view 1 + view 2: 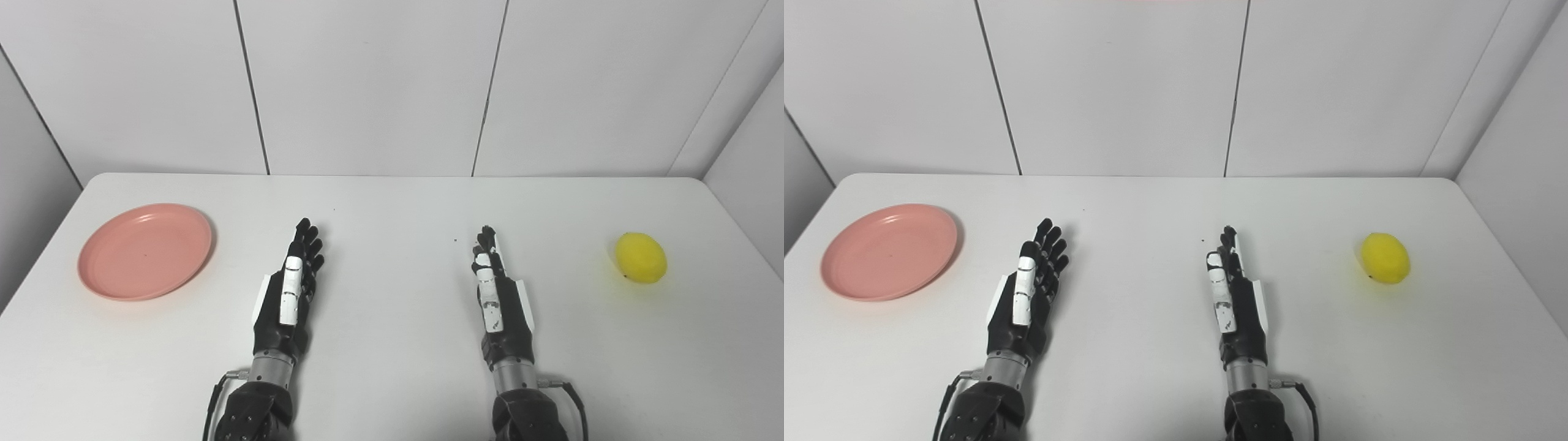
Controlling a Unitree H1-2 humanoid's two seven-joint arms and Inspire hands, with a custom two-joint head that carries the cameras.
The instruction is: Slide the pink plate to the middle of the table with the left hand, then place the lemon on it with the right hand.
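Note:
The pink plate lies flat and bare on the left side of the white table. A yellow lemon rests on the table at the far right. My left hand lies over the table left of centre, fingers stretched forward and holding nothing, a short way right of the plate. My right hand mirrors it right of centre, fingers straight and holding nothing, well left of the lemon. Neither hand touches plate or lemon.
White wall panels rise directly behind the table's far edge and angle in at both sides. Bare tabletop lies between the two hands.

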